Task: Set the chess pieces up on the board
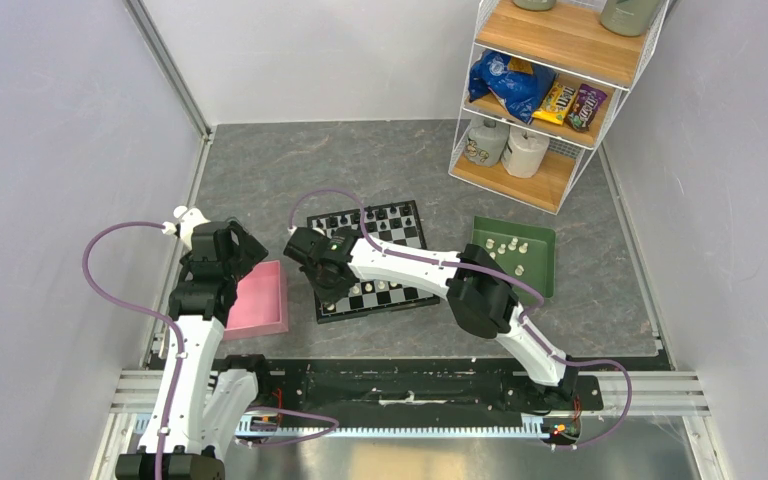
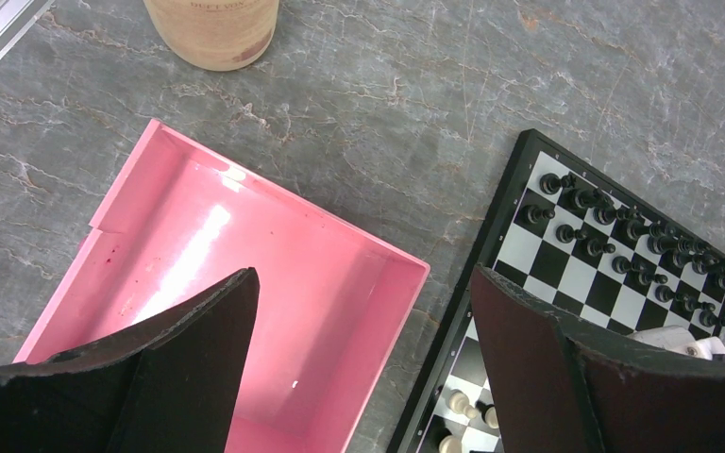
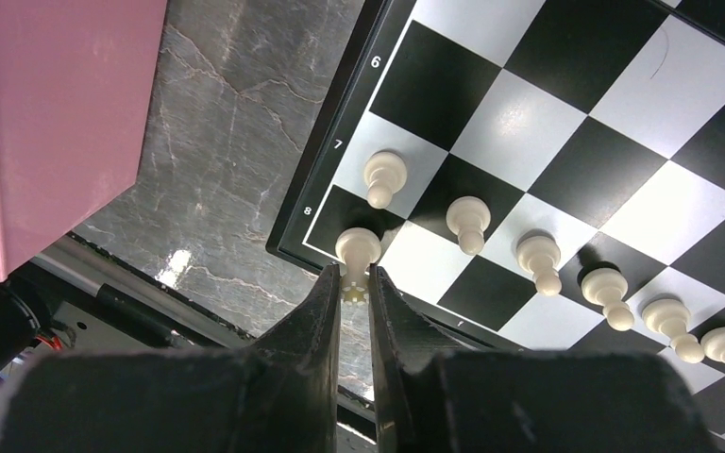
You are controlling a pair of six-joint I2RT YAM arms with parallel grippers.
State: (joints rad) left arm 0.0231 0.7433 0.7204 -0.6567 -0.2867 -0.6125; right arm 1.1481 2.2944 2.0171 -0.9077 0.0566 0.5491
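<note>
The board (image 1: 412,243) lies mid-table. Black chess pieces (image 1: 375,218) fill its far rows and white ones (image 1: 380,290) stand along its near rows. My right gripper (image 1: 332,290) reaches over the board's near left corner. In the right wrist view this gripper (image 3: 354,283) is shut on the top of a cream-white rook (image 3: 358,247), whose base is at the corner square. A row of white pawns (image 3: 469,223) runs beside it. My left gripper (image 2: 361,274) hangs open and holds nothing, over the pink tray (image 2: 245,236) beside the board (image 2: 566,269).
A green tray (image 1: 538,262) right of the board holds several white pieces (image 1: 508,247). A wire-and-wood shelf (image 1: 545,90) with snacks and jars stands at the back right. A tan jar (image 2: 212,28) sits beyond the pink tray. Grey walls close in both sides.
</note>
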